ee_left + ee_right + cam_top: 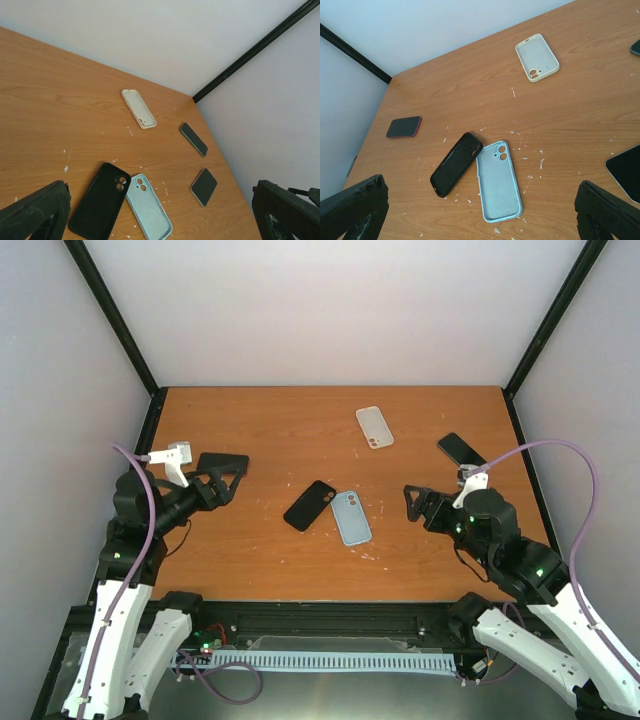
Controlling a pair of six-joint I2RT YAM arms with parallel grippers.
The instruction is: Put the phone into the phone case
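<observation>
**Phones cropped or covered near the two claws**

In the right wrist view, a dark flat phone (626,170) just ahead of one finger of the right claw (411,505) is cropped by the frame edge. Farther out from that claw, only a corner of a second dark phone (636,47) is shown. From above, the first is covered by that arm, and a red-edged dark phone (404,127) is partly covered by the left claw (236,476).

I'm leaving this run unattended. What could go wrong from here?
1. The black case and blue case seem to touch, so lifting one may drag the other.
2. There are three cases, counting the white case, and several phones, so a wrong pairing may not fit.
3. The phone lies flat and thin, so a pinch could slip or shove it away.
</observation>
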